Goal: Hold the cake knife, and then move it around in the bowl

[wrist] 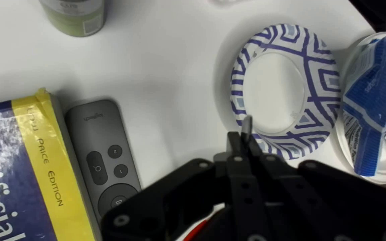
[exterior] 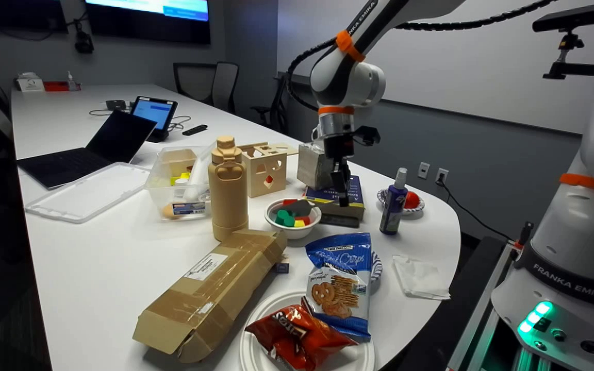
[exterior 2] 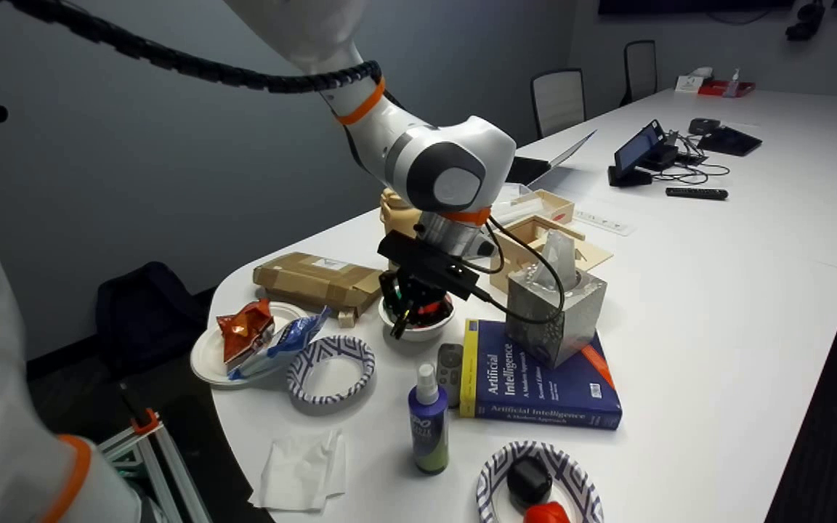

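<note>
The claw (wrist: 245,140) was pressed together on a slim grey piece that poked past its tips; I took this for the handle end of the knife (exterior: 299,207), though the stretch linking it to the blade could not be made out. Stirring would turn on one thing: the blade lay inward of the claw, farther from the rounded edge of the counter (exterior: 96,252), in the mouth of the bowl (exterior: 297,233), and its length seemed to run inward too.

In an exterior view the blade stood out grey over the blocks (exterior: 284,219); in an exterior view the wrist camera (exterior 2: 429,265) and claw hid much of the bowl. The wrist view gave only a sliver of rim, but showed the remote (wrist: 103,147) beside the book (wrist: 44,157) and nearly all of the patterned plate (wrist: 325,80), which the blue bag (exterior: 341,293) mostly covered in an exterior view.
</note>
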You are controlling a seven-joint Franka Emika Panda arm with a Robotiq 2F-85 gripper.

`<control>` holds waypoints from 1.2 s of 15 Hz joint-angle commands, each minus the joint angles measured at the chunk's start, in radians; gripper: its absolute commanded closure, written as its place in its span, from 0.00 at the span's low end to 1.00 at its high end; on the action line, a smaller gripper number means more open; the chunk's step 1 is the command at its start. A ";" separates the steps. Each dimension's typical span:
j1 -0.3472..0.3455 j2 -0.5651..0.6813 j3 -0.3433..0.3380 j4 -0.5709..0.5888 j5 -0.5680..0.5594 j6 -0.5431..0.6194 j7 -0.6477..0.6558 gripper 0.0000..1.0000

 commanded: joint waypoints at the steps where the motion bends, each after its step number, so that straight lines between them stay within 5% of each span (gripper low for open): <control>1: 0.015 0.017 -0.003 0.049 -0.061 -0.097 0.063 0.99; 11: 0.056 0.014 0.003 0.072 -0.161 -0.050 0.233 0.99; 18: 0.053 0.038 0.019 0.099 -0.125 -0.098 0.195 0.99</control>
